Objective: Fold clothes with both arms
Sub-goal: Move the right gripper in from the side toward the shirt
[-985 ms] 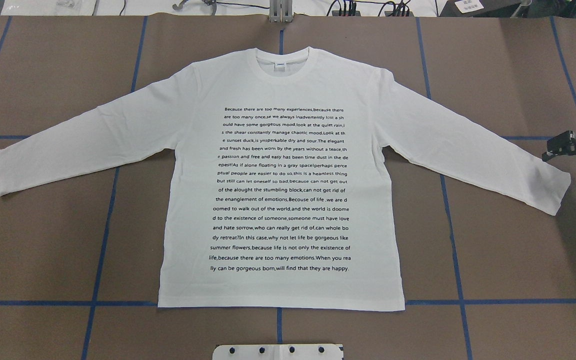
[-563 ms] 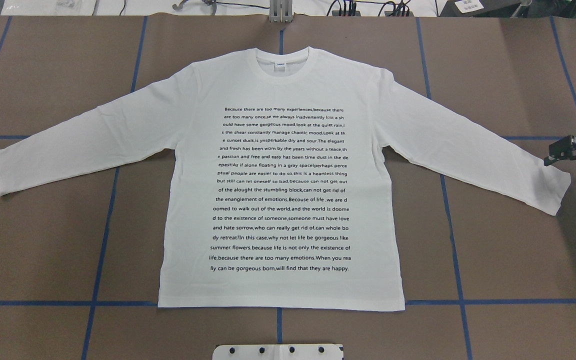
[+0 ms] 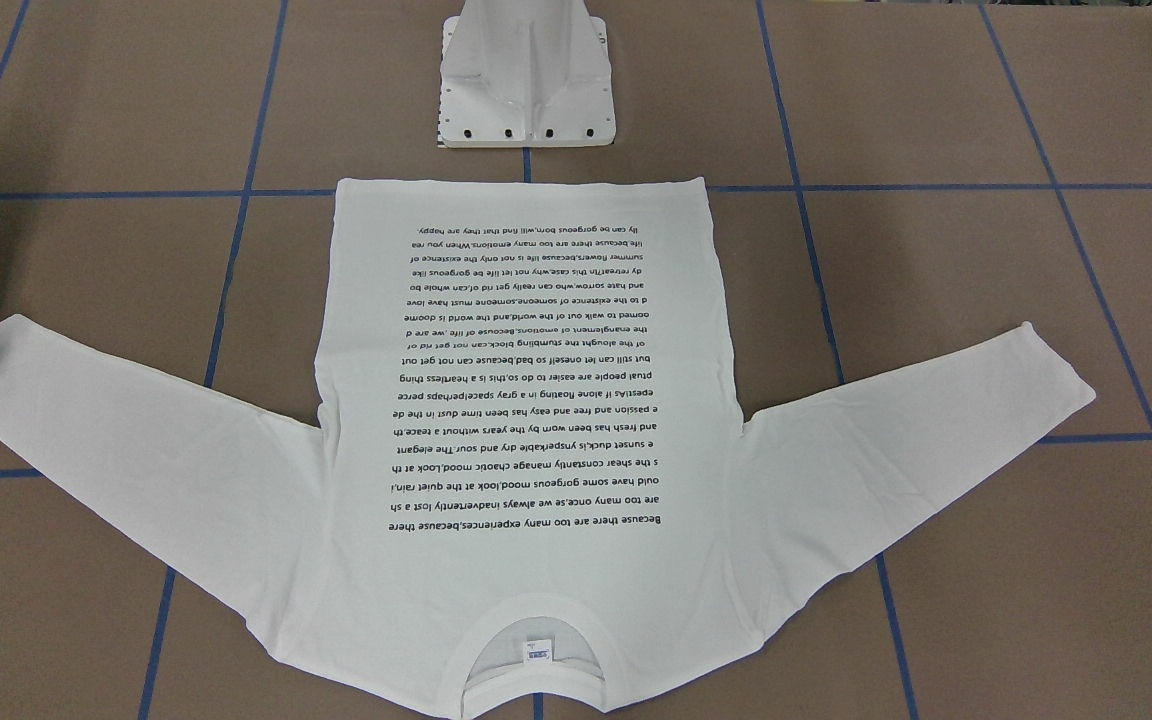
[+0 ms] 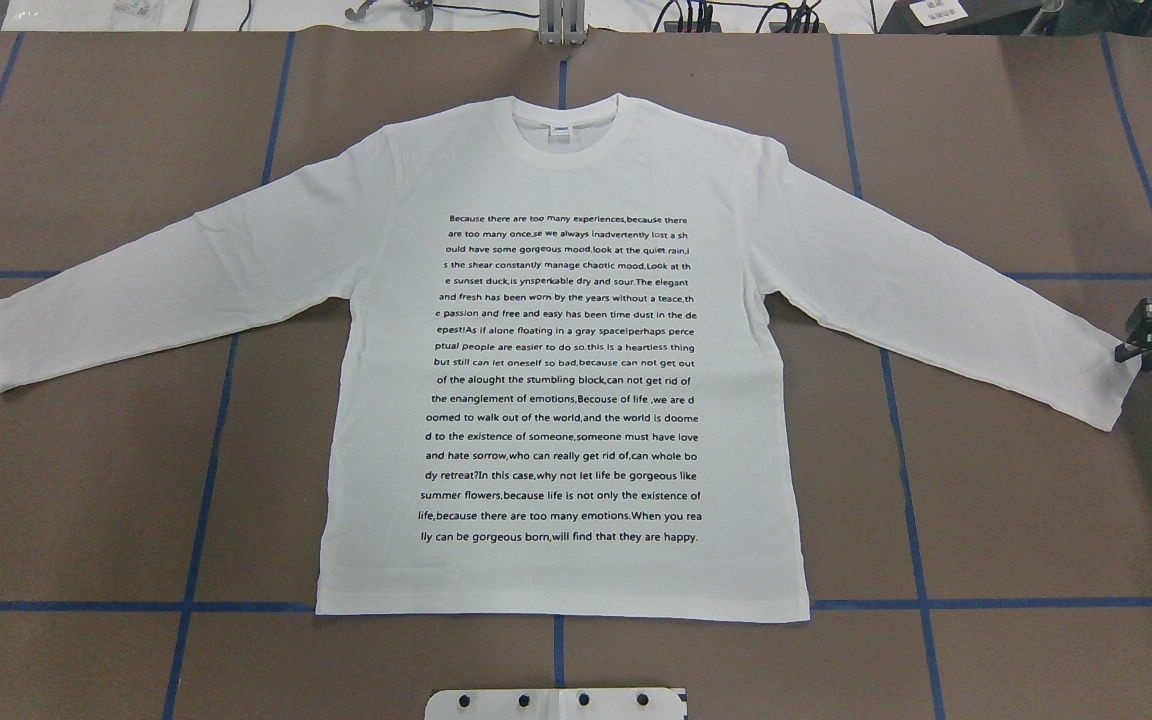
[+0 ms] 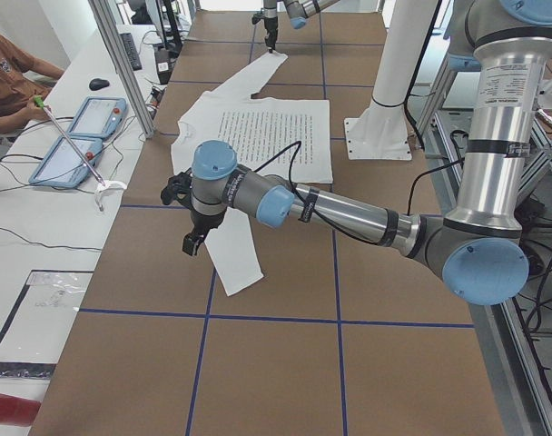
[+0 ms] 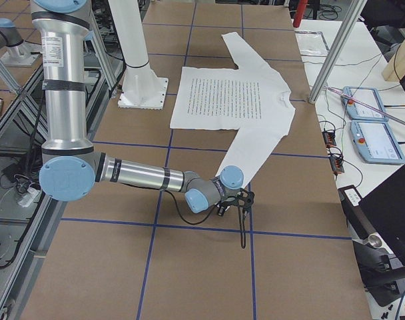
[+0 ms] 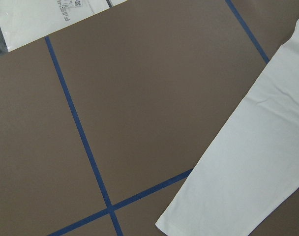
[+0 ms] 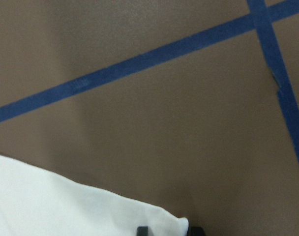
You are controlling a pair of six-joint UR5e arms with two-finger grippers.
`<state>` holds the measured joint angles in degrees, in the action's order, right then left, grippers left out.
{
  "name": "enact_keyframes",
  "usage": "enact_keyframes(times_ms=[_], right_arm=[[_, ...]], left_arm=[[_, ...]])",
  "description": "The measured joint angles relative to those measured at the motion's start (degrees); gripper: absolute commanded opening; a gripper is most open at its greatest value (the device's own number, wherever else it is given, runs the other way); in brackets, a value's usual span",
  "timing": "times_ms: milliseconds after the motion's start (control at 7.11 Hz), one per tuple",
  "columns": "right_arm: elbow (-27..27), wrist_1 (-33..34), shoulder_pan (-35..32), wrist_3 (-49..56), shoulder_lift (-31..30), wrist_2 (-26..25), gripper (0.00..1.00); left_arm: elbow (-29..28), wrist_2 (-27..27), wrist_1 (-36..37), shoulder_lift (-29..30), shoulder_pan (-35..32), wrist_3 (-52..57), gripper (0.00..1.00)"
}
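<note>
Figure: opening of the fold. The T-shirt (image 4: pixel 556 400) is lying flat and face up on the table (image 4: pixel 1016 500), with its collar on the far side from me, its hem next to my pedestal (image 3: pixel 526 90) and both sleeves spread outward.

My right pincer (image 4: pixel 1136 340) is sitting low at the outer far corner of the right cuff (image 4: pixel 1111 385). In the right wrist view its two dark tips are showing apart, with the cuff corner lying between them. I am therefore reading it as spread and gripping nothing yet. From this pincer the garment is stretching away toward my left. The sleeve's long axis is running obliquely, from the cuff inward and away from me up to the shoulder. A fold of this sleeve would, in my judgement, be carrying the cuff along that line toward the chest.

My left pincer (image 5: pixel 192 243) is hovering near the left cuff (image 7: pixel 189 223), clear of the cloth. I cannot tell whether it is spread or pressed together. The right pincer is the nearer to its cuff.

The printed text (image 4: pixel 561 380) is reading upright from my side. It is beginning "Because there are too many experiences,because there" and ending "will find that they are happy." The lettering on the neck tag (image 4: pixel 561 132) is too small to read.
</note>
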<state>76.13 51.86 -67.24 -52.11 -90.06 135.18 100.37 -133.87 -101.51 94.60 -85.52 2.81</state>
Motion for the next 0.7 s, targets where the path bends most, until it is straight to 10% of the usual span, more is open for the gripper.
enact_keyframes(times_ms=[704], right_arm=[[9.9,1.5,0.3,-7.5,1.6,1.5,0.00]], left_arm=[[0.1,-0.1,0.0,0.0,0.0,0.0,1.00]])
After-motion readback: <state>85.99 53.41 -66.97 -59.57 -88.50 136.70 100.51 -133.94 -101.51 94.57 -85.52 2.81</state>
